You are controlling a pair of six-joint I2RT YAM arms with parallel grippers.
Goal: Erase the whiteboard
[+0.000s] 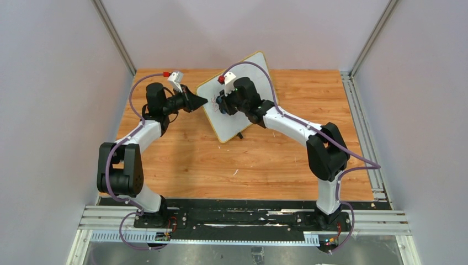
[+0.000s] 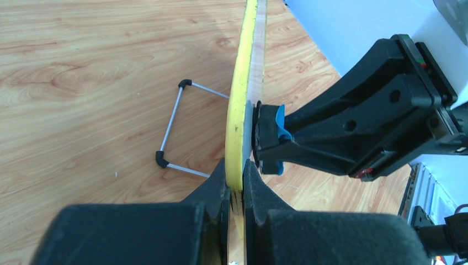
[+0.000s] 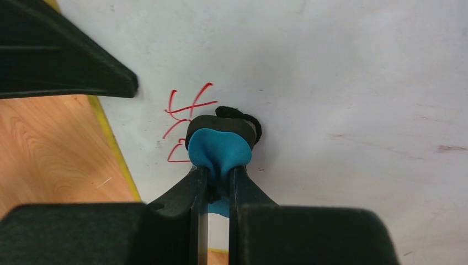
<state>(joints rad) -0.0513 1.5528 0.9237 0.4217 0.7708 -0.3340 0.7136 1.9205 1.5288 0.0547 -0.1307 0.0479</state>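
The whiteboard [image 1: 225,125], white with a thin yellow rim, stands tilted on the wooden table. My left gripper [image 1: 205,100] is shut on its left edge. In the left wrist view the yellow rim [image 2: 240,116] runs between that gripper's [image 2: 236,174] black fingers. My right gripper [image 3: 219,172] is shut on a blue eraser [image 3: 219,148] with a black felt face, which it presses against the board's white face [image 3: 342,83]. Red handwritten strokes [image 3: 184,113] show just left of the eraser. From the left wrist, the eraser [image 2: 278,128] meets the board's front side.
The board's wire stand [image 2: 172,126] with black feet sticks out behind it over the wooden table [image 1: 265,165]. Grey walls and aluminium rails [image 1: 359,116] enclose the table. The left gripper's finger [image 3: 66,63] fills the right wrist view's top left corner.
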